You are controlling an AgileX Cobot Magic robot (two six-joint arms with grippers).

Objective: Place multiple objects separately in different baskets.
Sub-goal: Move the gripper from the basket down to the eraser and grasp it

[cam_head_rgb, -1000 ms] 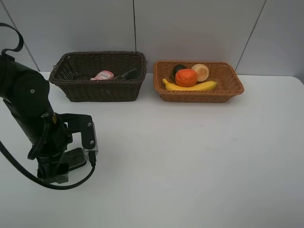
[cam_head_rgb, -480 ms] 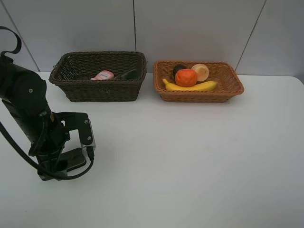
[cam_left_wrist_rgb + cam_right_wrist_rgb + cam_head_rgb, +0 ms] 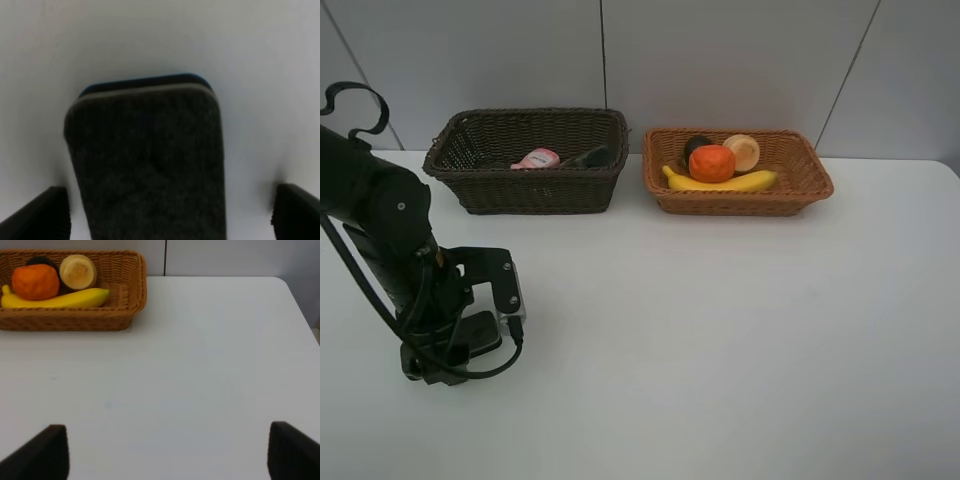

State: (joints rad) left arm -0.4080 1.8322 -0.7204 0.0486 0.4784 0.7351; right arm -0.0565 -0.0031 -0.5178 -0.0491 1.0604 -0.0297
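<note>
The dark rectangular eraser (image 3: 478,333) (image 3: 147,160) lies flat on the white table at the left front. My left gripper (image 3: 450,358) (image 3: 172,220) hangs low over it, open. Its fingertips (image 3: 47,215) stand on either side of the eraser with a gap on each side. The dark brown basket (image 3: 535,192) holds a pink bottle (image 3: 536,158) and a dark item (image 3: 590,156). The tan basket (image 3: 745,203) (image 3: 75,320) holds a banana (image 3: 720,183) (image 3: 55,299), an orange (image 3: 712,163) (image 3: 35,281), a dark mangosteen (image 3: 695,144) and a pale round fruit (image 3: 742,152) (image 3: 78,271). My right gripper (image 3: 167,455) is open over bare table.
Both baskets stand side by side at the back of the table, against a grey panelled wall. The table's right edge (image 3: 300,315) shows in the right wrist view. The right arm is outside the exterior high view.
The left arm has shifted its pose a little above the eraser, its upper part swinging right. The eraser and the baskets' contents have not moved.
</note>
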